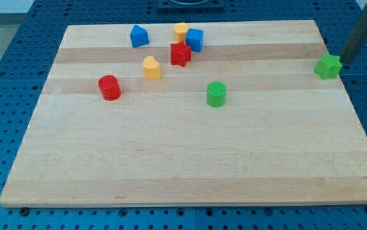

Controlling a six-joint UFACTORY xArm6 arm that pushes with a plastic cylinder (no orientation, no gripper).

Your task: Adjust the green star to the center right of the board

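Observation:
The green star [328, 66] lies near the board's right edge, in the upper part of the view. My tip [346, 61] is just to the right of the star, at the board's edge, very close to it or touching. The dark rod slants up to the view's top right corner.
A green cylinder [216, 94] stands near the middle. A red cylinder [109, 87] and a yellow heart [151, 67] lie to the left. A red star [180, 53], a blue block [195, 39], a yellow block [181, 31] and a blue block [139, 36] cluster at the top of the wooden board [183, 166].

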